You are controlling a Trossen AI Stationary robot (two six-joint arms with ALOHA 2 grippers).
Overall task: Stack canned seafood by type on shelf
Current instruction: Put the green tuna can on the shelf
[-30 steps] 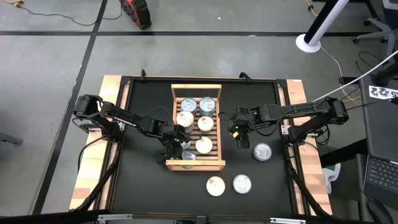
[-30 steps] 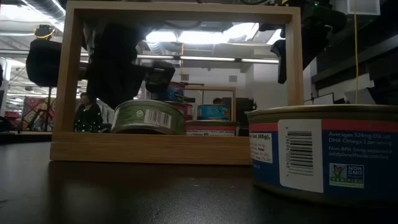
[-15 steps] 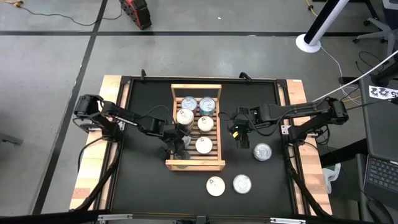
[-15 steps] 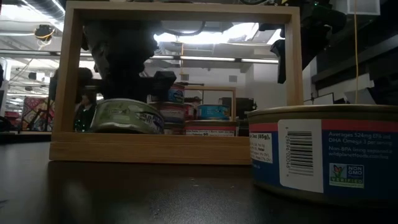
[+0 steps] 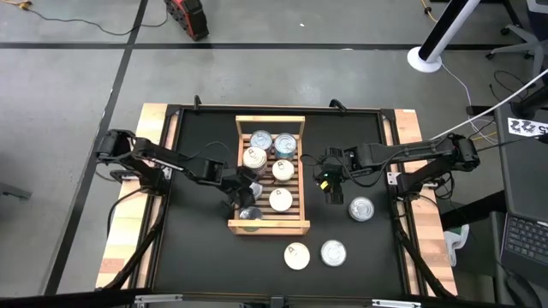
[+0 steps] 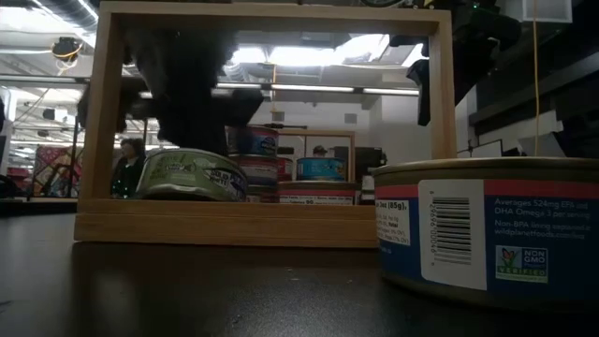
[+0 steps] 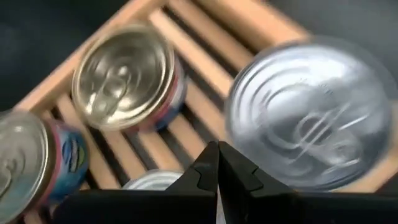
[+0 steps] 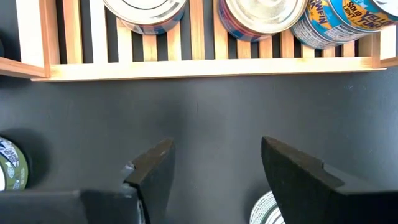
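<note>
I've pulled my left gripper (image 5: 243,192) back over the light wooden slatted shelf (image 5: 268,228), fingers closed and empty, leaving the green-labelled flat tin (image 6: 192,175) at its near end. Right gripper (image 8: 214,163) waits open beside it; 3 silver-lidded tins (image 5: 360,208) remain on the black table (image 5: 197,248).

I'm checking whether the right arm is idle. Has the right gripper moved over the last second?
No. In the high view the right gripper hangs open over the table just right of the shelf, the same spot relative to the shelf's right rail as before.
</note>
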